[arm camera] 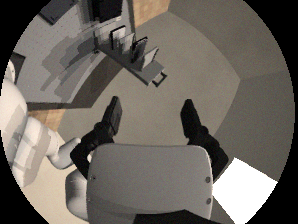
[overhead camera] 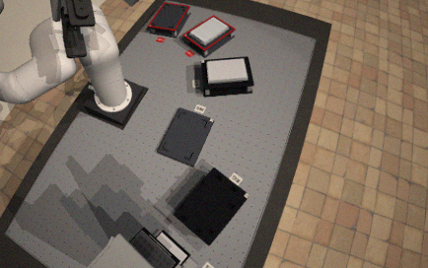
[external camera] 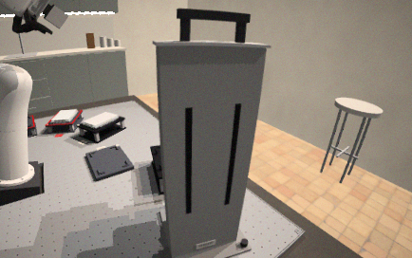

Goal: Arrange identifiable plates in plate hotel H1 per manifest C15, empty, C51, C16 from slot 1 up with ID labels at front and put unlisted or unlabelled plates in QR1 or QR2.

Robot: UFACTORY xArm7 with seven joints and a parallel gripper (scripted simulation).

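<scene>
My gripper (overhead camera: 75, 46) (external camera: 32, 27) (arm camera: 152, 104) is open and empty, raised high above the deck's far left corner, far from every plate. The plate hotel H1 (external camera: 209, 142) (overhead camera: 118, 253) is a tall grey tower with a black handle; the exterior view shows only its closed back, so its slots and labels are hidden. From above, plate edges (overhead camera: 160, 246) stick out at its front. A white-topped plate (overhead camera: 226, 70) (external camera: 101, 119) sits on a black raised nest. Another white-topped plate (overhead camera: 209, 31) (external camera: 63, 115) sits in a red-edged quarantine nest.
A second red-edged quarantine nest (overhead camera: 169, 17) holds no plate. A flat grey nest (overhead camera: 185, 136) (external camera: 108, 161) and a flat black nest (overhead camera: 211, 204) lie mid-deck. The arm's base (overhead camera: 114, 100) stands at the left. A stool (external camera: 353, 135) stands off the deck.
</scene>
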